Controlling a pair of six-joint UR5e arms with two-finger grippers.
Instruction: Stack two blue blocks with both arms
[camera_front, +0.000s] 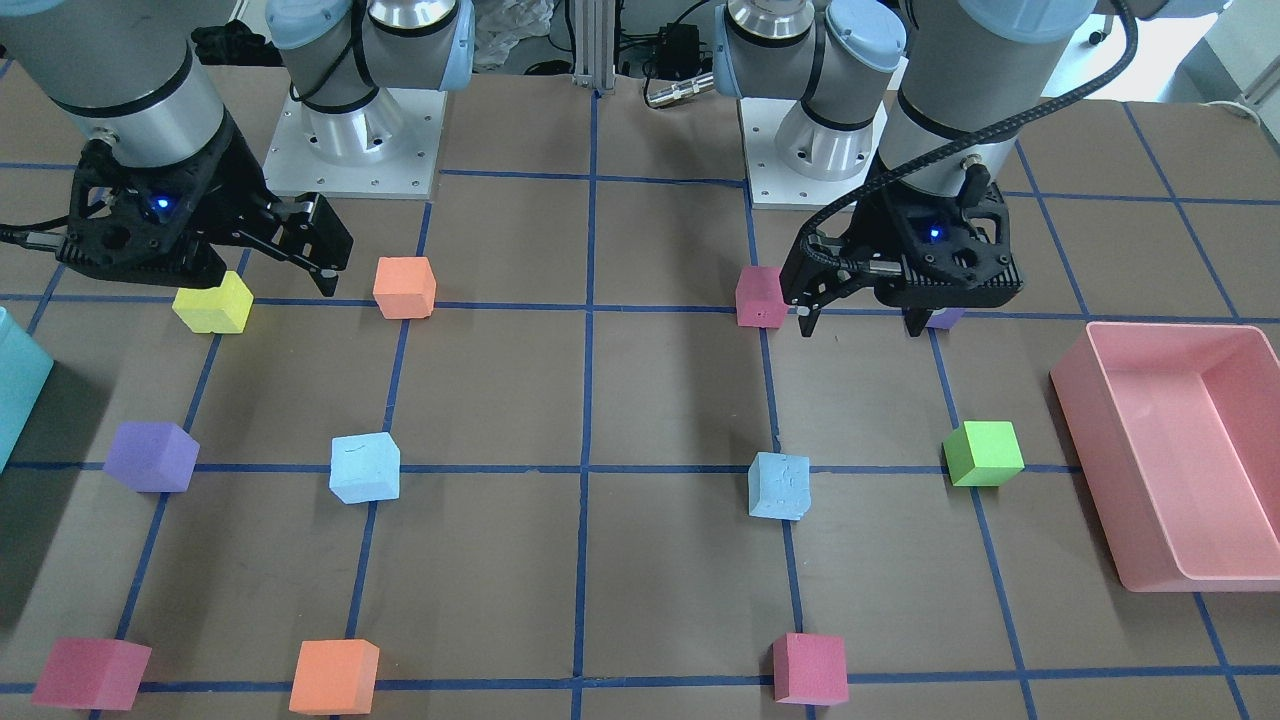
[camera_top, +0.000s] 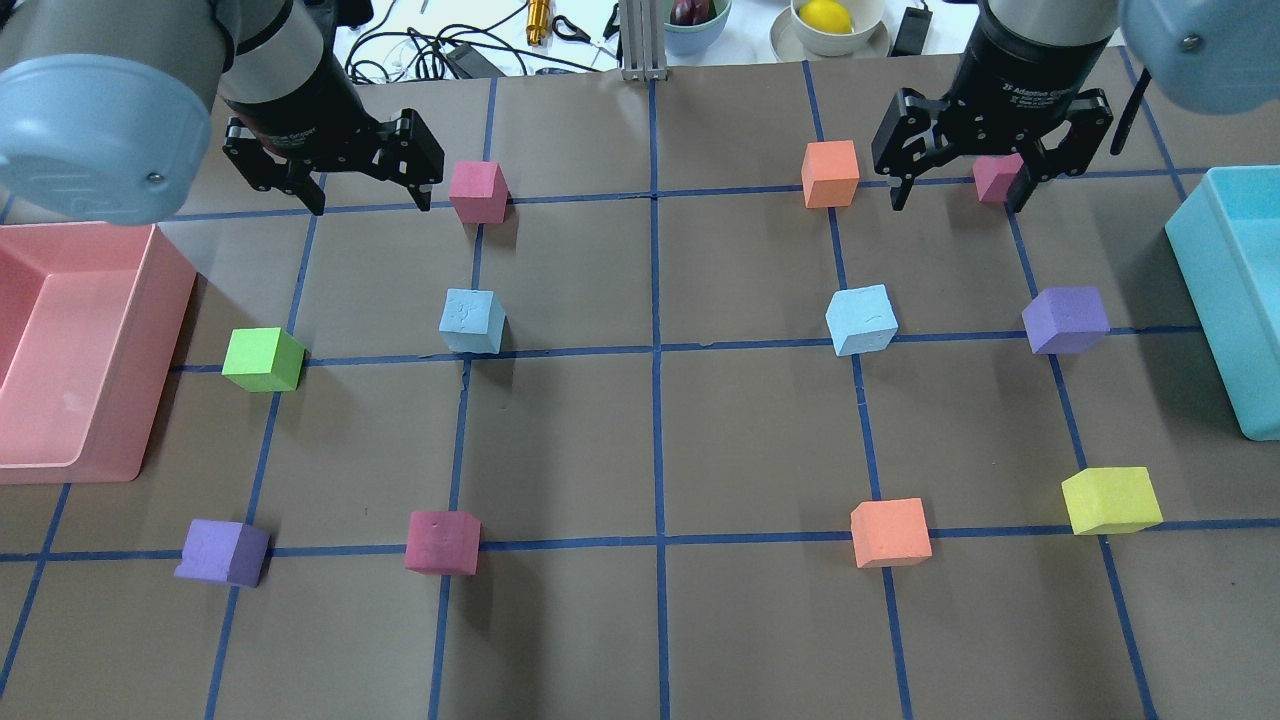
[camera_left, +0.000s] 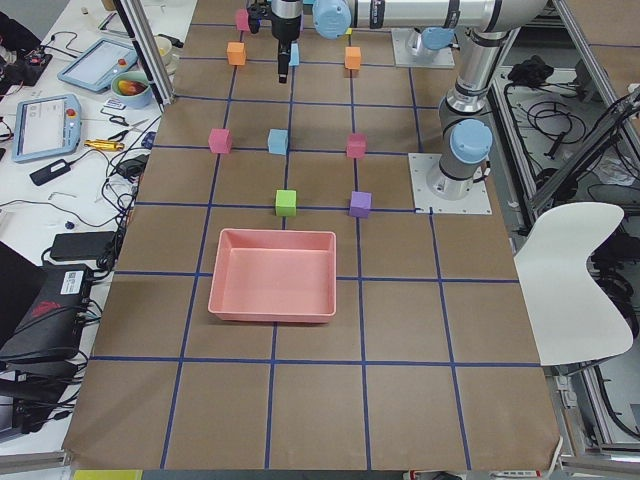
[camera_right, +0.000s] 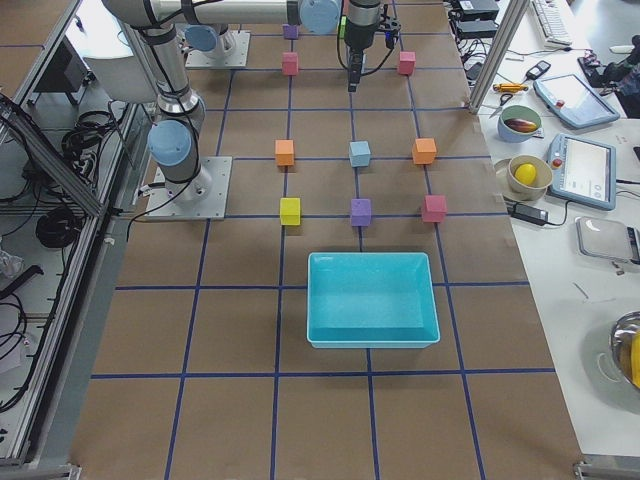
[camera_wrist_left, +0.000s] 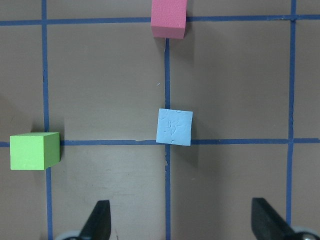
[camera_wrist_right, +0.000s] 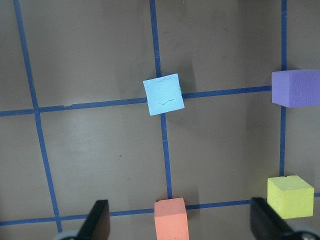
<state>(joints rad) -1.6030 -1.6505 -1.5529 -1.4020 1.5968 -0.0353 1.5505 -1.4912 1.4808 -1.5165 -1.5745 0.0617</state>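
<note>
Two pale blue blocks sit apart on the table, each on a blue tape line. One blue block (camera_top: 471, 321) lies on my left side; it shows in the left wrist view (camera_wrist_left: 174, 126) and the front view (camera_front: 779, 486). The other blue block (camera_top: 861, 320) lies on my right side and shows in the right wrist view (camera_wrist_right: 163, 94) and the front view (camera_front: 365, 467). My left gripper (camera_top: 372, 205) hangs open and empty above the far table, beyond its block. My right gripper (camera_top: 958, 205) hangs open and empty likewise.
A pink bin (camera_top: 165, 330) stands at the left edge and a teal bin (camera_top: 1215, 300) at the right edge. Green (camera_top: 263, 359), purple (camera_top: 1066, 320), pink (camera_top: 478, 192), orange (camera_top: 830, 174) and yellow (camera_top: 1111, 500) cubes stand around the blue blocks.
</note>
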